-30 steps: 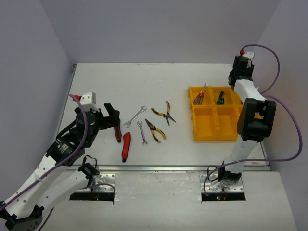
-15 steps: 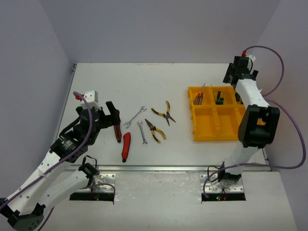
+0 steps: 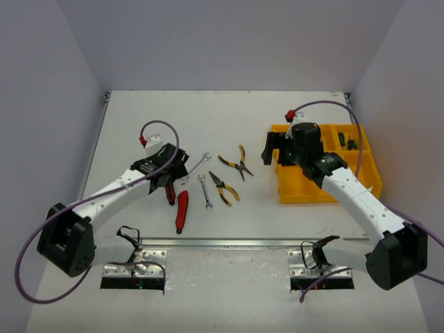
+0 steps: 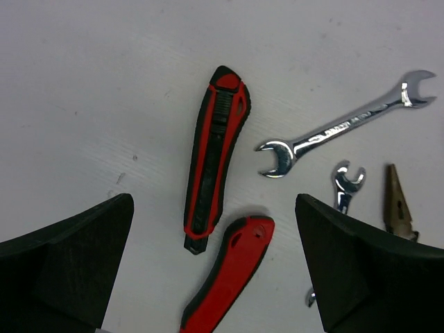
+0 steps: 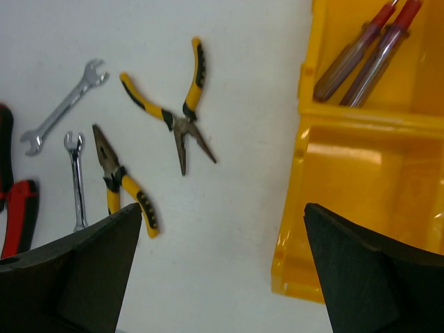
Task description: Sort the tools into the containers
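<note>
White matte table [image 3: 208, 118] fills middle of top view. In left wrist view table surface shows few faint specks and scuffs, upper left. Plain pale lavender-grey back wall [image 3: 222, 41] across top of frame. Left wall [image 3: 41, 104] and right wall [image 3: 409, 83] slant down frame sides. Metal strip [image 3: 229, 242] runs along table's near edge, lower centre. Small dark fitting [image 3: 106, 97] at table's far left corner; too small to identify.
</note>
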